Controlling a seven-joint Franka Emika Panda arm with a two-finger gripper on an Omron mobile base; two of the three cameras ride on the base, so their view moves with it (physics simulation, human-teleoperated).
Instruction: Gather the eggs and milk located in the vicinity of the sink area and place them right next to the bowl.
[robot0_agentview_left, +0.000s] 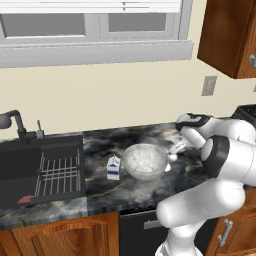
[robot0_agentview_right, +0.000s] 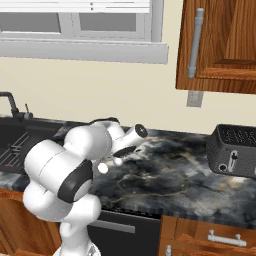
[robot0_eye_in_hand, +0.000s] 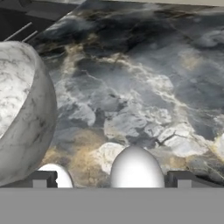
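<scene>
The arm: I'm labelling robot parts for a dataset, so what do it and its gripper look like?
The arm is glossy white, built of rounded, bulbous segments with dark grey-black bands at the joints. The gripper shows two small, blocky dark grey finger tips. No cables or markings are visible.

The bowl (robot0_agentview_left: 145, 161) is a wide, round opaque white vessel with a grey-veined marble look, standing upright on the dark marbled counter to the right of the sink area (robot0_agentview_left: 41, 169), a dark recessed basin with a white wire rack and a black curved faucet. The milk (robot0_agentview_left: 114, 167), a small white gabled carton with blue markings, stands upright just left of the bowl. Two small white eggs (robot0_eye_in_hand: 136, 169) lie on the counter just beside the bowl's right side, close together.
</scene>
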